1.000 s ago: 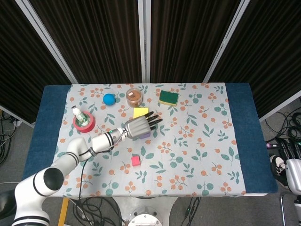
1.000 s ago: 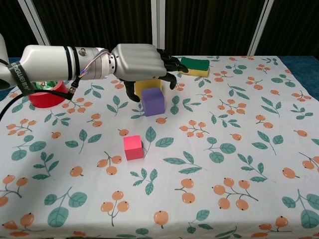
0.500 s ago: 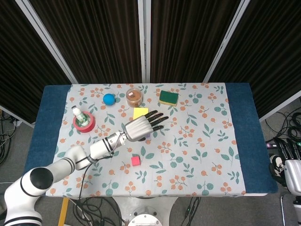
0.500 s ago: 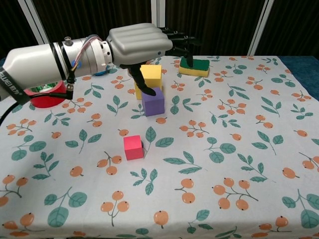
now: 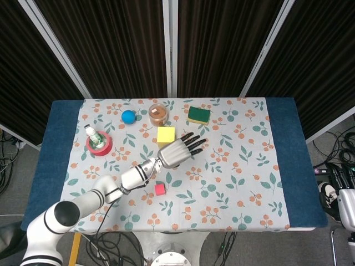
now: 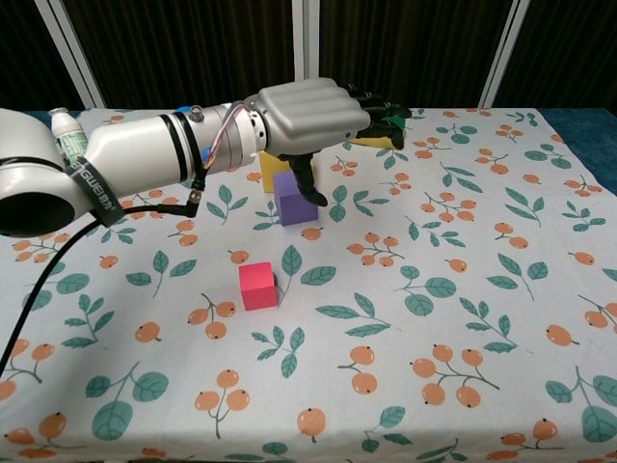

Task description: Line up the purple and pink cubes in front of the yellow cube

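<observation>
Now the left hand (image 6: 313,116) is higher and further toward three o'clock than a second ago, when it lay low over the purple cube (image 6: 294,198) with its fingers draped past the far side. Its fingers are stretched out and apart, holding nothing, and only the thumb hangs down near the cube's right edge; whether it touches cannot be told from the chest view. My reading is that the purple cube still stands where it stood before, so the first half of the job is not done yet.

Going left to right in the chest view: the pink cube (image 6: 257,285) sits alone on the worktop (image 6: 463,289), at about seven o'clock from the purple cube and well apart from it. The purple cube stands just in front of the yellow cube (image 6: 270,169), close or touching. Both lie below and slightly to nine o'clock of the hand's palm.

From the head view the yellow cube (image 5: 165,134) shows clear, the hand (image 5: 178,152) hides the purple one, and the pink cube (image 5: 160,189) lies at six o'clock from it.

The right hand (image 5: 346,202) shows only as a sliver at the frame's edge, off the worktop; its fingers cannot be made out. The pink cube is not yet in line.
</observation>
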`<state>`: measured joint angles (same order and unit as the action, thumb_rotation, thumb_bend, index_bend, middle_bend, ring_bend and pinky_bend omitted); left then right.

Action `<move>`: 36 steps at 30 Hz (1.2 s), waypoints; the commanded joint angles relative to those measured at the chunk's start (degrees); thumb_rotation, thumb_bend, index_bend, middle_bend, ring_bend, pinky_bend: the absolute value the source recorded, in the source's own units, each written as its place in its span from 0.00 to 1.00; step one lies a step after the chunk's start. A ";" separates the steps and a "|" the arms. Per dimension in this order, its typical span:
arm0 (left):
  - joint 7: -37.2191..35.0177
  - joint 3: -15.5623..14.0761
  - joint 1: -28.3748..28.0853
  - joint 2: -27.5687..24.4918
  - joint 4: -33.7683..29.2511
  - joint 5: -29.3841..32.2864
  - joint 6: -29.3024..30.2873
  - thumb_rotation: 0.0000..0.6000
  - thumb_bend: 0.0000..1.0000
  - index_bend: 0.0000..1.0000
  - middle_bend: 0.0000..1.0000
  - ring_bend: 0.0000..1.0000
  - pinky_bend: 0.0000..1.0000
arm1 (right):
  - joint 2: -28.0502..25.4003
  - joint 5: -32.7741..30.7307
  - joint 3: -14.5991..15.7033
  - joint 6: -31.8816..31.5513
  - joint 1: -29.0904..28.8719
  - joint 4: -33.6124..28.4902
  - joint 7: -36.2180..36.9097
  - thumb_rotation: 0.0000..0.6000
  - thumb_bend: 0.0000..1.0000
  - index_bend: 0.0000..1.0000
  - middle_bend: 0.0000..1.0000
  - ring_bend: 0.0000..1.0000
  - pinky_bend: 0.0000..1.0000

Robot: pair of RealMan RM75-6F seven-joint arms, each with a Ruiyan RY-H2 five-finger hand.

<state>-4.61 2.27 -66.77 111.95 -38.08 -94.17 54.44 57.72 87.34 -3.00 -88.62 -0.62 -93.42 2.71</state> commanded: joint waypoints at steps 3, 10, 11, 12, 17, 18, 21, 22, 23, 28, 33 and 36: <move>1.74 0.42 0.31 3.63 5.14 1.21 -0.95 1.00 0.01 0.16 0.00 0.04 0.12 | 0.03 0.10 0.00 -0.24 0.14 0.16 0.17 1.00 0.36 0.01 0.10 0.00 0.10; 1.48 0.16 0.28 5.78 9.55 1.36 -1.04 1.00 0.00 0.14 0.00 0.03 0.12 | 0.05 0.31 0.01 -0.66 0.38 0.30 0.34 1.00 0.36 0.01 0.10 0.00 0.10; 1.45 0.03 0.30 5.85 9.96 1.31 -1.13 1.00 0.00 0.14 0.00 0.03 0.12 | 0.03 0.30 -0.02 -0.67 0.37 0.29 0.36 1.00 0.36 0.01 0.10 0.00 0.10; 1.38 -0.09 0.34 5.92 10.34 1.27 -1.15 1.00 0.00 0.14 0.00 0.03 0.12 | 0.02 0.30 -0.01 -0.70 0.41 0.30 0.38 1.00 0.36 0.01 0.10 0.00 0.10; 0.71 -1.19 1.02 5.91 12.11 0.79 -0.95 1.00 0.00 0.14 0.00 0.03 0.12 | 0.07 0.28 -0.01 -0.77 0.51 0.39 0.46 1.00 0.36 0.01 0.10 0.00 0.10; 0.55 -1.33 1.13 5.91 12.43 0.75 -0.94 1.00 0.00 0.14 0.00 0.03 0.12 | 0.11 0.32 -0.01 -0.75 0.49 0.42 0.48 1.00 0.36 0.01 0.10 0.00 0.10; 0.29 -1.91 1.50 5.88 13.59 0.47 -0.72 1.00 0.00 0.14 0.00 0.03 0.12 | 0.19 0.46 0.04 -0.76 0.50 0.40 0.38 1.00 0.36 0.01 0.10 0.00 0.10; 0.42 -2.18 1.54 5.86 13.98 0.24 -0.57 1.00 0.00 0.14 0.00 0.03 0.12 | 0.18 0.46 0.02 -0.76 0.50 0.37 0.33 1.00 0.36 0.01 0.10 0.00 0.10; 0.54 -2.44 1.62 5.84 14.36 0.03 -0.40 1.00 0.00 0.14 0.00 0.03 0.12 | 0.18 0.48 0.02 -0.78 0.51 0.33 0.27 1.00 0.36 0.01 0.10 0.00 0.10; 0.28 -3.38 2.09 5.89 15.78 -0.61 0.34 1.00 0.00 0.14 0.00 0.03 0.12 | 0.16 0.56 0.04 -0.91 0.59 0.12 0.01 1.00 0.36 0.01 0.10 0.00 0.10; -0.88 -3.50 2.46 6.09 16.04 -0.47 0.80 1.00 0.00 0.14 0.00 0.03 0.12 | 0.19 0.57 0.05 -0.88 0.62 -0.04 -0.15 1.00 0.36 0.01 0.09 0.00 0.10; -1.89 -3.77 3.17 5.25 14.72 -0.87 3.28 1.00 0.00 0.14 0.00 0.03 0.12 | 0.10 0.60 0.04 -1.02 0.71 -0.01 -0.04 1.00 0.36 0.01 0.09 0.00 0.10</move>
<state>-5.84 -1.32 -64.06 117.75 -22.50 -94.79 56.29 57.84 87.94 -2.95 -89.62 0.08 -93.44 2.66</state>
